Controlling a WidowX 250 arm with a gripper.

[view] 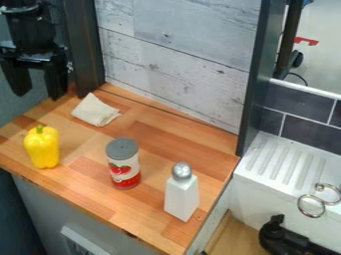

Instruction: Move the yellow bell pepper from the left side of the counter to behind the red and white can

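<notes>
One glossy yellow pepper point(43, 148), green-stemmed; one cream cloth point(96, 110); hand point(40, 94) nearby, spread.

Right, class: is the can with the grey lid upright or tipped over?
Upright: the can stands on its base, grey lid on top.

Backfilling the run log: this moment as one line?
gripper: open, empty, upper left | nearby: crumpled cloth, yellow pepper | also on wooden counter: grey-lidded can, silver-topped shaker, both upright
</notes>
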